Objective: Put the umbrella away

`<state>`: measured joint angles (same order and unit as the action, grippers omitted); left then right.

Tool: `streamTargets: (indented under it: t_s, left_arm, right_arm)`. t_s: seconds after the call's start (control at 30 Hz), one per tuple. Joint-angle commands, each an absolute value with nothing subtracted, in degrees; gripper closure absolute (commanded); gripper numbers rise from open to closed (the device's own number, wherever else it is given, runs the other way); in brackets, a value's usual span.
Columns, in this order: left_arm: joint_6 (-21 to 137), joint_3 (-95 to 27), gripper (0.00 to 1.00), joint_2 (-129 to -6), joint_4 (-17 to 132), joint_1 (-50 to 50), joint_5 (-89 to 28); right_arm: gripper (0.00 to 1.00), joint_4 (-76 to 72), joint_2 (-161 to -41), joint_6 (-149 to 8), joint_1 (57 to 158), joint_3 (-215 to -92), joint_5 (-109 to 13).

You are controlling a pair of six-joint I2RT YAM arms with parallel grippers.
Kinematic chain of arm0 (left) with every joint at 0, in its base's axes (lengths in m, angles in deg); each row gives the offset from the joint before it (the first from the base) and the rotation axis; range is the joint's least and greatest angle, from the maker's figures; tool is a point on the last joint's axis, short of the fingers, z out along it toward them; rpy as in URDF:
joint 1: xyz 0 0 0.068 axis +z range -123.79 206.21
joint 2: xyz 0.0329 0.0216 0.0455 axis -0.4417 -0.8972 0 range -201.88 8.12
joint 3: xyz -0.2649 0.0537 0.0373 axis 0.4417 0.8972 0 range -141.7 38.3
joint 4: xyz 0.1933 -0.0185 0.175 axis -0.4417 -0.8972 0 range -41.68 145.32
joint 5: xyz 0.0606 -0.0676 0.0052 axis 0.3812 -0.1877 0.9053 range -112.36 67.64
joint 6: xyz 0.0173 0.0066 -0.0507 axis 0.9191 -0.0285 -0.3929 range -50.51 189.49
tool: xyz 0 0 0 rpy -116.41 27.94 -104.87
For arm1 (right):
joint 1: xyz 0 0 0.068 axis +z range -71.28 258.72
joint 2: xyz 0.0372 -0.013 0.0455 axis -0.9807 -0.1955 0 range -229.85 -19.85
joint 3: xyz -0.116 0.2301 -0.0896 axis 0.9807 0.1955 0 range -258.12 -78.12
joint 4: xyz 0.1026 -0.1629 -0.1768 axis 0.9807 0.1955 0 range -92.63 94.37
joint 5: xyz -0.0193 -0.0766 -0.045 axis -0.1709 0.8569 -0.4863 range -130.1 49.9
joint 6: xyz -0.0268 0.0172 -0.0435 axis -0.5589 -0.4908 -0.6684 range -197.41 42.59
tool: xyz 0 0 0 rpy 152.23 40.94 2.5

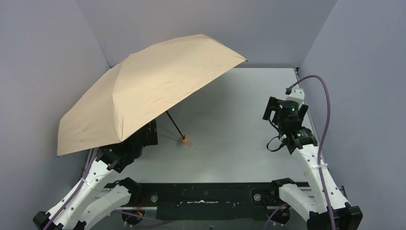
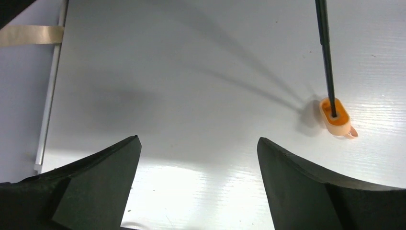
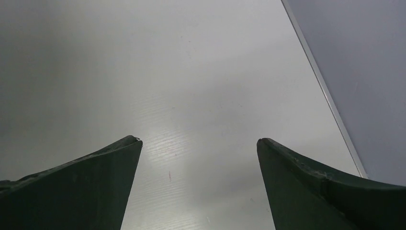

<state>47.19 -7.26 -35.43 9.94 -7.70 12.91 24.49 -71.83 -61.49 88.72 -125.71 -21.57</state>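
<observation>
The umbrella (image 1: 148, 88) stands fully spread, its tan canopy tilted over the left half of the table and its rim raised above the table at the left. Its thin black shaft (image 1: 174, 125) slants down to a small orange handle (image 1: 186, 140) resting on the table. In the left wrist view the shaft (image 2: 326, 57) and handle (image 2: 335, 116) lie ahead and to the right of my left gripper (image 2: 198, 141), which is open and empty. The canopy hides part of that gripper from above. My right gripper (image 3: 198, 141) is open and empty over bare table at the right, its wrist (image 1: 289, 117) far from the umbrella.
Grey walls (image 1: 354, 52) enclose the white table (image 1: 239, 110) on three sides. A metal table edge (image 3: 325, 91) runs close to the right gripper. The umbrella's tan strap hangs by the table's left edge. A black base bar (image 1: 206, 194) spans the near edge.
</observation>
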Motion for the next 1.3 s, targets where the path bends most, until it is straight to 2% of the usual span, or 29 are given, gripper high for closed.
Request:
streamTargets:
  t_s: [0.0, 0.27, 0.47, 0.63, 0.77, 0.97, 1.13, 1.27]
  left_arm:
    - [42.79, -9.23, 0.08, -32.27, 7.11, -8.93, 11.85]
    - [41.62, -8.51, 0.03, -29.96, 9.95, -9.13, 4.81]
    - [41.40, -10.40, 0.03, -33.82, 12.61, -0.62, -5.57]
    - [44.05, -10.04, 0.03, -34.58, 16.58, 7.39, -13.85]
    - [45.10, -8.72, 0.03, -32.89, 20.44, 10.95, -18.19]
    - [42.73, -4.70, 0.04, -29.47, 26.98, 12.70, -22.97]
    - [31.90, 2.47, 0.07, -30.70, 42.83, 12.75, -24.36]
    - [24.93, 6.84, 0.08, -36.49, 60.01, 12.59, -18.90]
  right_arm:
    - [0.02, 26.23, -72.30, -60.04, 87.70, -130.40, -25.48]
    - [0.00, 21.83, -71.34, -61.45, 86.83, -128.32, -38.59]
    - [0.00, 19.84, -77.82, -59.34, 89.14, -128.07, -44.27]
    - [0.00, 12.73, -83.40, -58.61, 101.34, -127.57, -39.32]
    - [0.00, 0.63, -90.04, -59.84, 112.81, -127.36, -38.74]
    - [0.01, -18.43, -101.75, -62.24, 122.19, -129.41, -45.04]
    - [0.02, -23.17, -105.86, -60.48, 125.23, -130.75, -46.41]
    - [0.02, -24.36, -102.94, -58.19, 125.85, -126.11, -44.58]
